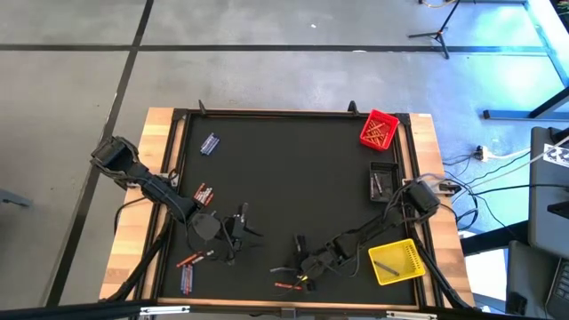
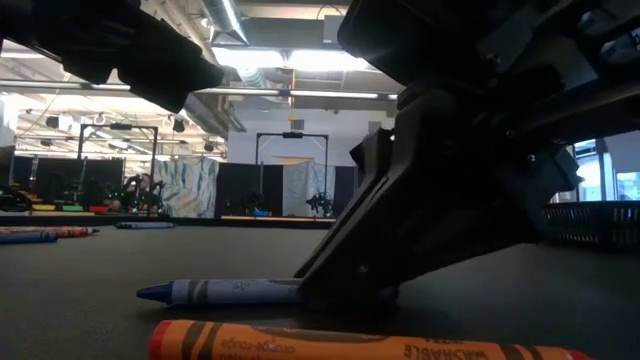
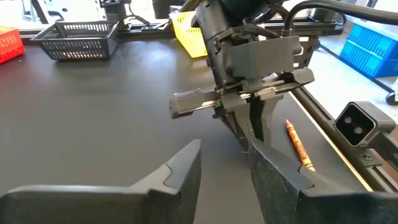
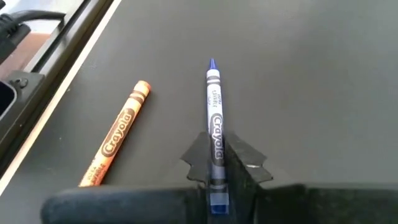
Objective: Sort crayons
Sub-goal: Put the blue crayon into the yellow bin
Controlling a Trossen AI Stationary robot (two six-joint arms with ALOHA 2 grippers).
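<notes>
Near the front edge of the dark worktop [image 1: 293,169], right of centre, the right gripper [image 4: 216,177] is down at the mat with its fingers [image 4: 249,169] clenched on a blue paper-wrapped wax crayon [image 4: 214,124]. Hold is at the blunt rear end; most of the stick and the pointed tip project forward past the fingers. From table height the blue crayon lies flat on the mat, not lifted.

An orange paper-wrapped crayon [image 4: 115,142] lies just beside it, toward the front rail, apart from the blue one and not touched.

Left gripper [image 3: 224,171] hovers over the front-left part of the worktop, fingers released and holding nothing. Other crayons [image 1: 196,260] lie scattered near the front-left corner and left side.

Bins: red square mesh bin [image 1: 379,130] at the back-right corner, small dark bin [image 1: 383,180] along the right edge, yellow square mesh bin [image 1: 396,261] at the front-right corner.

Handling, judged: very light, stiff, brittle wax that could snap under a bending load. Round barrel rolls readily; the paper sleeve gives better friction than bare wax. An end grip leaves a long overhang, so the stick may pivot or droop on lifting; a hold nearer mid-length on the wrapper would be steadier. Squeeze lightly.
</notes>
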